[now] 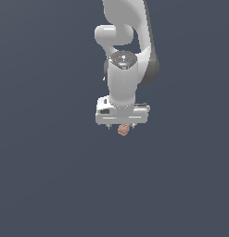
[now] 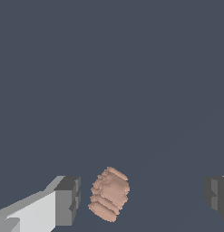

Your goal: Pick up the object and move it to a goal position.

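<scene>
My jaws (image 2: 143, 199) stood spread wide, pinching nothing. The object (image 2: 109, 194) lay between them on the worktop (image 2: 109, 68), much nearer one finger (image 2: 68, 200) than the other (its long axis ran roughly across the closing line), so I judged a sideways shift was needed first.

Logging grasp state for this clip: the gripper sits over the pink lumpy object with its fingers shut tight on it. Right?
Not quite. The gripper is over the pink lumpy object, but it is open: the wrist view shows gaps between the object and both fingers.
</scene>
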`<state>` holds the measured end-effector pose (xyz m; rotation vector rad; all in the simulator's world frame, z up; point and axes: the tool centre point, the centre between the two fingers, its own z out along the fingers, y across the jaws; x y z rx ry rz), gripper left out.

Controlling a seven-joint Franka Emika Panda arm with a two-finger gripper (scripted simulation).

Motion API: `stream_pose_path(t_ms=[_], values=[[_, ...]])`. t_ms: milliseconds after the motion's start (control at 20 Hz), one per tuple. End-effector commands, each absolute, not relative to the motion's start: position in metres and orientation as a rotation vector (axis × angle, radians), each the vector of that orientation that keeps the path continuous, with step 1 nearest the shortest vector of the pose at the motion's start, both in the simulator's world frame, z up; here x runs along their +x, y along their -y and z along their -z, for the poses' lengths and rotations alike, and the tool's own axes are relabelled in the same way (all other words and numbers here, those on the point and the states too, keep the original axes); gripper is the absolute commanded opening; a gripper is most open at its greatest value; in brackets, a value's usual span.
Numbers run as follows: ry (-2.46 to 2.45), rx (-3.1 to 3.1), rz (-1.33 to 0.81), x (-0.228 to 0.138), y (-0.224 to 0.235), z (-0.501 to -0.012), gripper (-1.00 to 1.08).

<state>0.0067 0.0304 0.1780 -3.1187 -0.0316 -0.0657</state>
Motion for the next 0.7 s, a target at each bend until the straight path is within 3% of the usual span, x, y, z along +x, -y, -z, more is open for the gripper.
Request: stream_pose_path(t_ms=[0,650], values=[[0.032,-3.119,0.066,0.0067,-0.0304,-0.178,1.0],[0.031,-3.1,0.082,0.0123,-0.0326,-0.1807,1.0]])
